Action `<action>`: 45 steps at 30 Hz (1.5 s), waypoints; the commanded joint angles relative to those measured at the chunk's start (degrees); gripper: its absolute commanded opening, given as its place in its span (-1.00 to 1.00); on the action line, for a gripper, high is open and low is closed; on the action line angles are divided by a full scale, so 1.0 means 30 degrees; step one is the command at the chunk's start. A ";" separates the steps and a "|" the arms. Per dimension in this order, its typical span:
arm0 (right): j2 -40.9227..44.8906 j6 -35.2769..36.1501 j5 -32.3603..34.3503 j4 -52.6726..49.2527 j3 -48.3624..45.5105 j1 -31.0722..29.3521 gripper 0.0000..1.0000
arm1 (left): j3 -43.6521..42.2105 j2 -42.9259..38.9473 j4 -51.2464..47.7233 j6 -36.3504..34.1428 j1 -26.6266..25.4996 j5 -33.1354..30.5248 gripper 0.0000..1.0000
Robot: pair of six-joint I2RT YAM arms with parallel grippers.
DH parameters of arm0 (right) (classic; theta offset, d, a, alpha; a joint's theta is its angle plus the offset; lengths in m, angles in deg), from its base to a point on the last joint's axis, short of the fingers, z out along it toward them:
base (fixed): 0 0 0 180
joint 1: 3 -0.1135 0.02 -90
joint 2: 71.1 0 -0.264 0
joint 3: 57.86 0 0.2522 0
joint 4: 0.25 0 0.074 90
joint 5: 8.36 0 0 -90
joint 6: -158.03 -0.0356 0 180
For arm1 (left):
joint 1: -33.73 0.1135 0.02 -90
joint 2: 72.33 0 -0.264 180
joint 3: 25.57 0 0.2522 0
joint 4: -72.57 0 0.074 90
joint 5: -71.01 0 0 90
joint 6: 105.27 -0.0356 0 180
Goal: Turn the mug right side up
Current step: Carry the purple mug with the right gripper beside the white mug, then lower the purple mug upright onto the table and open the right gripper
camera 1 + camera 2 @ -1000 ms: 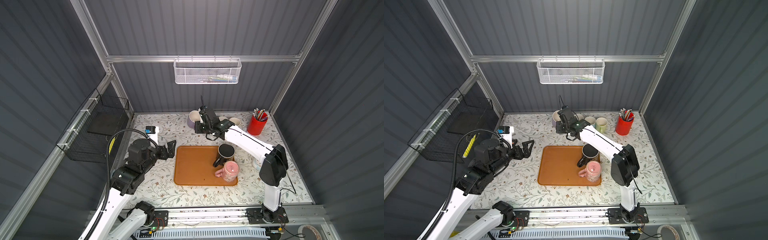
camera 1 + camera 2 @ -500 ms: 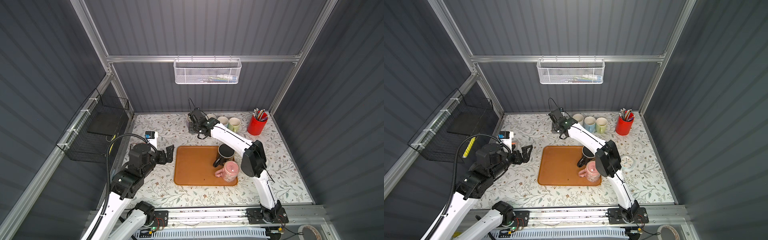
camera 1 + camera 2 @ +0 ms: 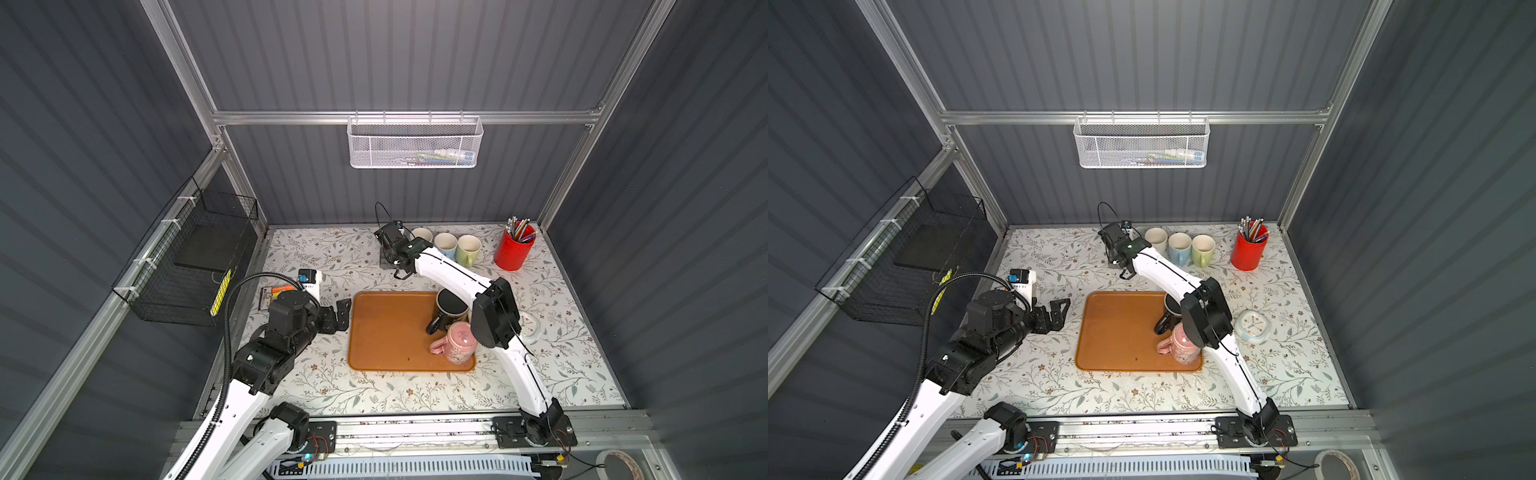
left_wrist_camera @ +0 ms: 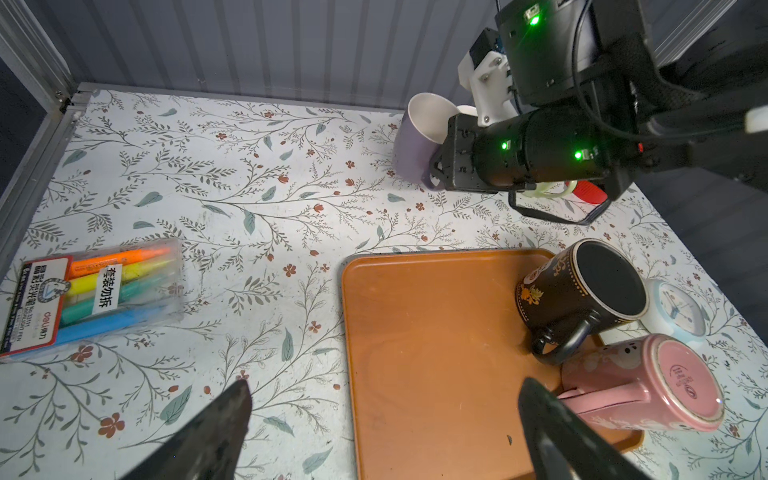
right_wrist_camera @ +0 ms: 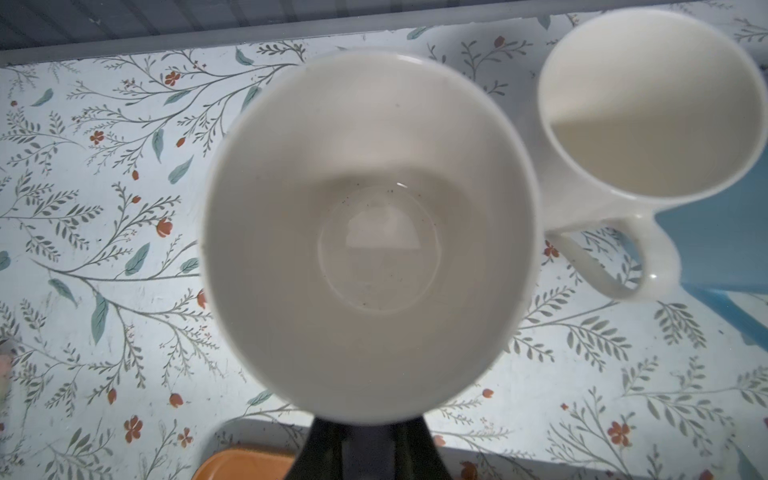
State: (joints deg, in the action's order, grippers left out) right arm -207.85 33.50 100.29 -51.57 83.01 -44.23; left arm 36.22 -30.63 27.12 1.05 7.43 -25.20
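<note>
Reaching over to the back of the table (image 3: 332,257), the right pincer (image 5: 365,430) has its dark fingers drawn close together on the purple mug (image 4: 415,141), gripping at the handle side. The contact itself is hidden behind the wrist. In the right wrist view the mug's white inside fills the picture, its mouth open toward the camera. In the left wrist view the mug leans, mouth tipped up toward the arm, and I cannot tell whether its base sits flat on the table. It is just beside the white mug (image 5: 648,104), which heads a row with a blue mug (image 3: 445,243) and a green mug (image 3: 468,248). A red pen pot (image 3: 514,249) stands further along the back wall.

The left pincer (image 4: 384,415) hangs spread wide with nothing in it, just off the left edge of the orange tray (image 3: 390,332). On the tray's right side a black mug (image 4: 582,291) and a pink mug (image 4: 648,382) sit close together, the pink one with its stamped base showing. A pack of markers (image 4: 91,291) lies on the table to the left. A small pale clock (image 3: 1252,326) lies beside the tray on the right.
</note>
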 commanded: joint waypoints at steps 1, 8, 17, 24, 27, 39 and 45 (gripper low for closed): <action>-0.0231 -0.0300 0.0726 0.0815 0.1024 0.0454 -1.00 | -0.0302 0.0017 0.0451 0.0216 -0.0050 0.0317 0.99; -0.1650 -0.0269 0.0076 0.0581 0.2508 0.0969 -1.00 | -0.0307 0.0297 0.0468 0.0128 -0.0050 0.0404 1.00; -0.2719 -0.0068 0.0188 0.0117 0.3623 0.1234 -1.00 | -0.0347 0.0501 0.0486 -0.0019 -0.0050 0.0344 0.99; -0.3298 0.0479 0.0207 -0.0060 0.4284 0.1258 -1.00 | -0.0323 0.0586 0.0516 -0.0072 -0.0050 0.0374 0.99; -0.3652 0.0642 0.0131 -0.0194 0.4743 0.1257 -1.00 | -0.0344 0.0633 0.0494 -0.0084 -0.0050 0.0382 0.99; -0.4408 0.0875 0.0293 -0.0394 0.5355 0.1352 -1.00 | -0.0351 0.0751 0.0556 -0.0111 -0.0050 0.0409 0.99; -0.4603 0.0847 -0.0083 -0.0180 0.5355 0.1381 -0.89 | -0.0358 0.0780 0.0499 -0.0196 -0.0050 0.0335 0.99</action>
State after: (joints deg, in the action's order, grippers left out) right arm -221.37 35.54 99.57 -53.89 97.15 -40.45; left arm 35.37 -28.54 28.22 1.00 7.43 -24.79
